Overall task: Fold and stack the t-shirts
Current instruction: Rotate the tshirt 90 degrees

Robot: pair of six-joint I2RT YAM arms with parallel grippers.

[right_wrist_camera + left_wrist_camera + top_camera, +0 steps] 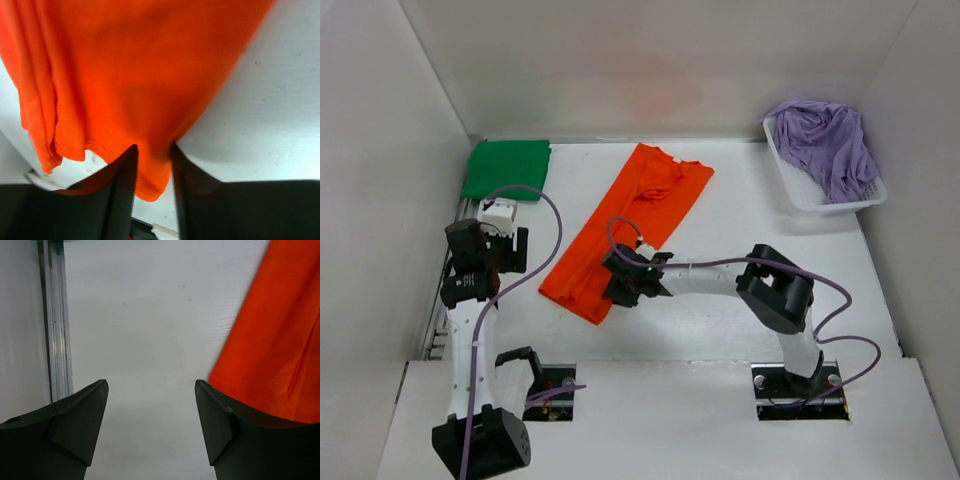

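Cloth lay in three places on the white surface (740, 230). A bright orange cloth t-shirt (630, 225) stretched in a long, narrow band on a diagonal, its collar end toward the back wall and its hem end nearer the arms on the left. The right claw (152, 147) sat at that near end, its two dark fingers drawn close together with a fold of the orange hem between them, not yet pinched. The left claw (150, 385) stood with its fingers wide apart and nothing in them, over bare surface just beside the orange shirt's left edge, with an aluminium rail (55, 330) on its other side. A green cloth t-shirt (507, 168) lay folded flat in the far left corner, well apart from the orange one. A pale lavender cloth t-shirt (825, 140) was heaped, crumpled, in a white plastic mesh basket (825, 207) at the far right.
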